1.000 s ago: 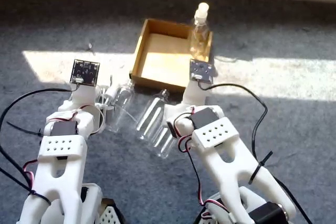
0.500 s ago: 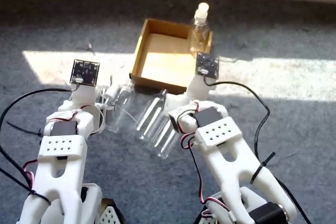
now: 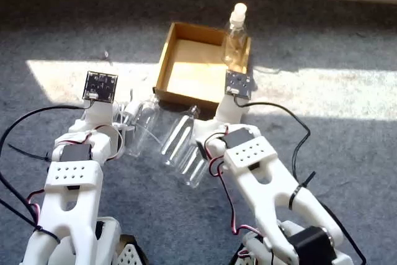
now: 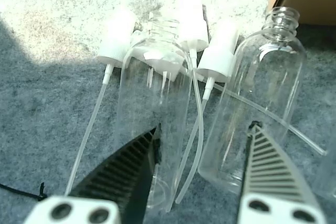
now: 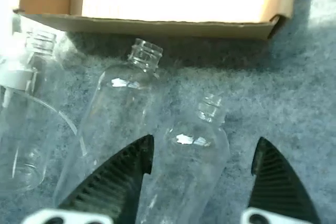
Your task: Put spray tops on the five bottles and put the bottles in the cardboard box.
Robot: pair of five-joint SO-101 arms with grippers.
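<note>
Bottles (image 3: 180, 138) lie open on the carpet (image 3: 347, 153) by the box (image 3: 162, 69), and one capped bottle (image 3: 236, 35) stands at its far corner. The left gripper (image 4: 205, 129) is partly open over two bottles and the spray tops (image 4: 189, 19). The right gripper (image 5: 203, 145) is wide open over one more.

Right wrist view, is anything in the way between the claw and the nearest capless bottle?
Nothing visible. The open right claw sits either side of that bottle, which lies on the carpet, neck toward the cardboard box.
</note>
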